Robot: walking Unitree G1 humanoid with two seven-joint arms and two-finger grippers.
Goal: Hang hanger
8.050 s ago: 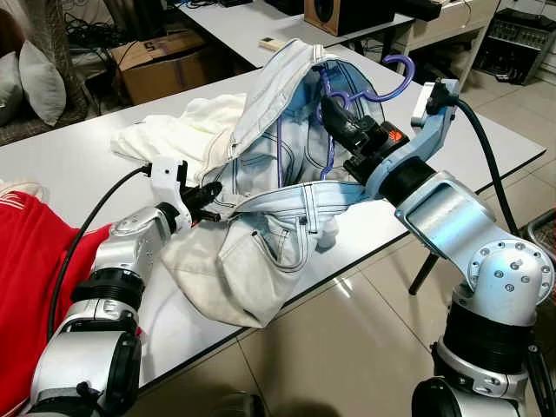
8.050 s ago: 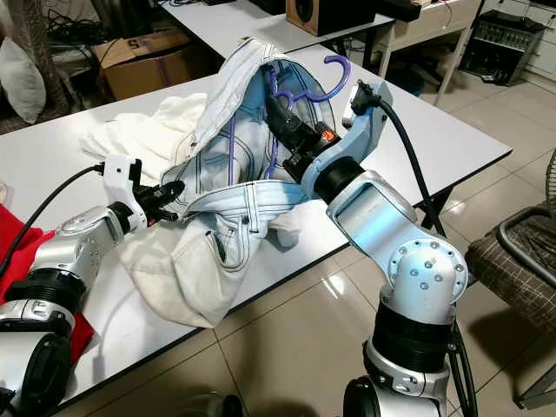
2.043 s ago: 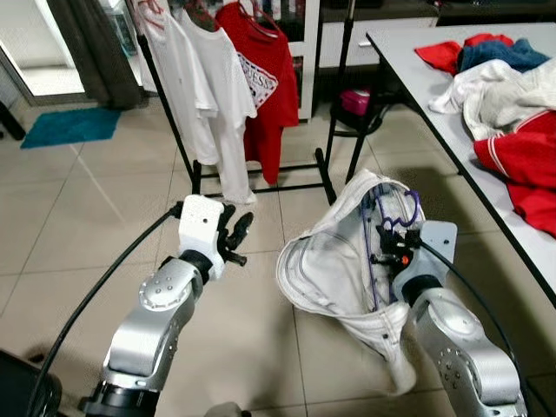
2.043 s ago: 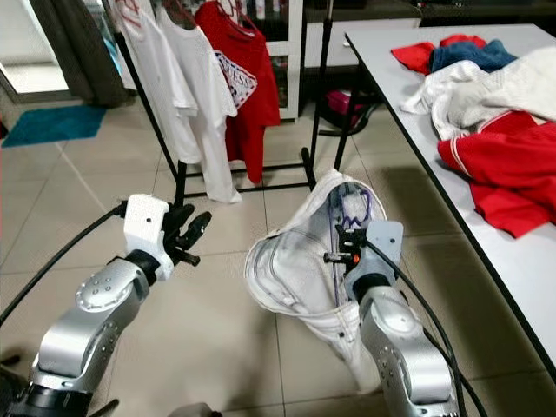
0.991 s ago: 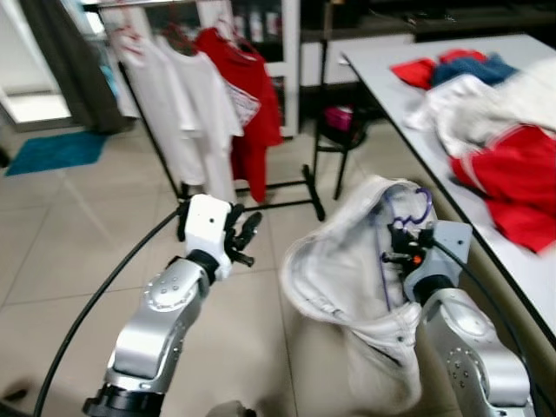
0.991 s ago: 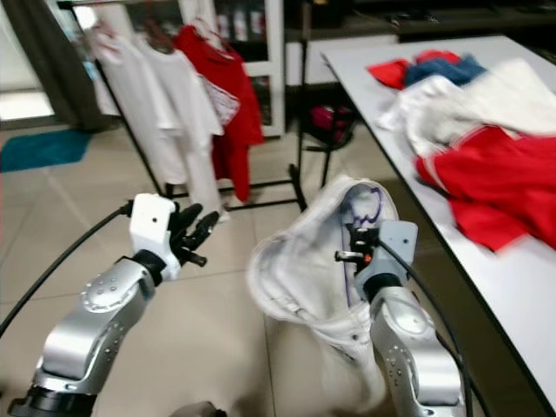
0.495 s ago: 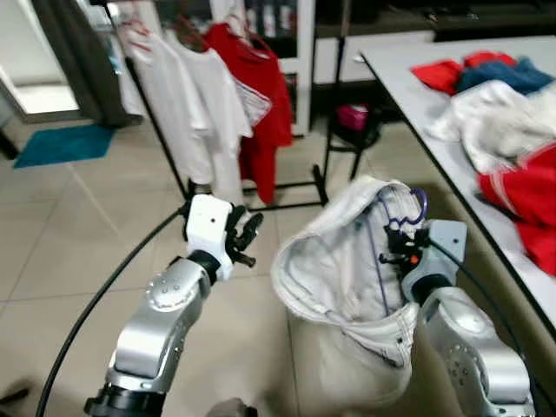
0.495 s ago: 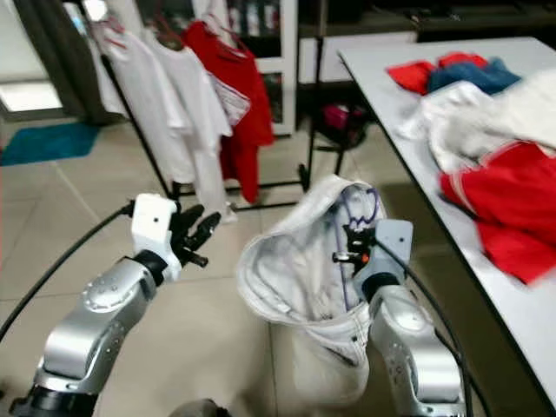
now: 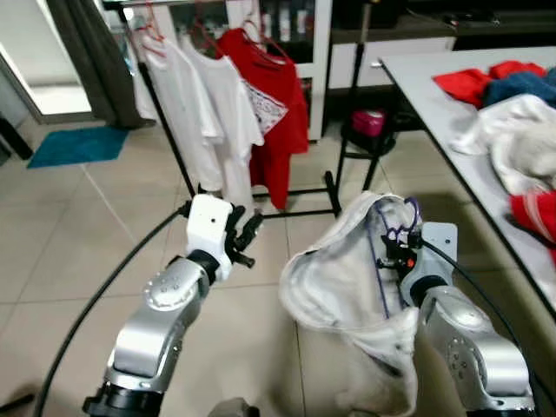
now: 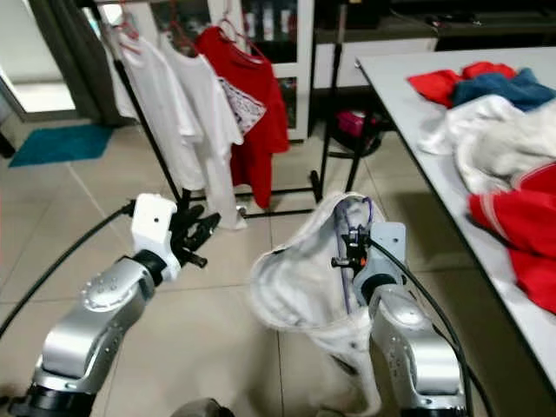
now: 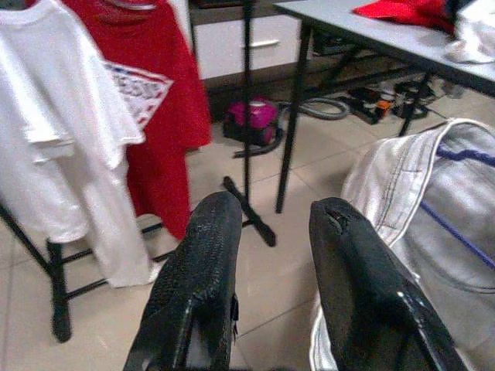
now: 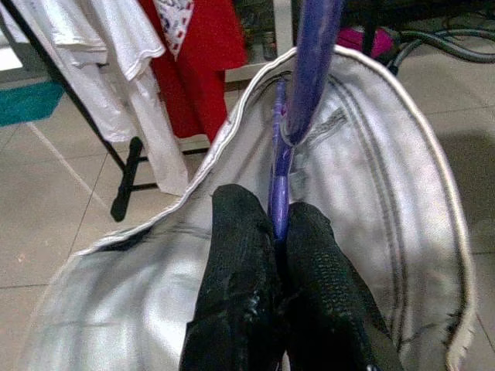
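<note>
Clothes rack (image 9: 187, 165) serves as our reference point: it stands on the tiled floor (image 9: 69, 234) ahead of us, with two white shirts (image 9: 195, 109) and a red shirt (image 9: 274, 95) hanging from its rail.

We hold our right gripper (image 12: 277, 232) raised in front of us, nearer to us than the rack and off to its right. Its two black fingers (image 12: 240, 263) are pressed together on the shaft of the purple hanger (image 12: 305, 62), so the hanger is clamped in this gripper. The hanger's hook (image 9: 410, 211) rises above the gripper. Pale jeans (image 9: 339, 278) are draped on the hanger; the waistband gapes open toward the rack side, and the fabric sags below our right arm toward the floor. The hanger is well apart from the rack's rail and is not hooked on it.

We hold our left gripper (image 11: 271, 255) raised as well, nearer to us than the rack and pointing toward its lower part. Its fingers (image 11: 201, 270) stand apart with a clear gap between them and nothing inside. It touches neither the jeans nor the rack.

A white table (image 10: 408, 87) runs along the right of the rack and carries a heap of clothes (image 10: 495, 130) in red, blue and white. A pink object (image 9: 369, 123) sits on the floor beyond the rack's right foot. A blue mat (image 9: 78, 146) lies on the floor to the left of the rack.
</note>
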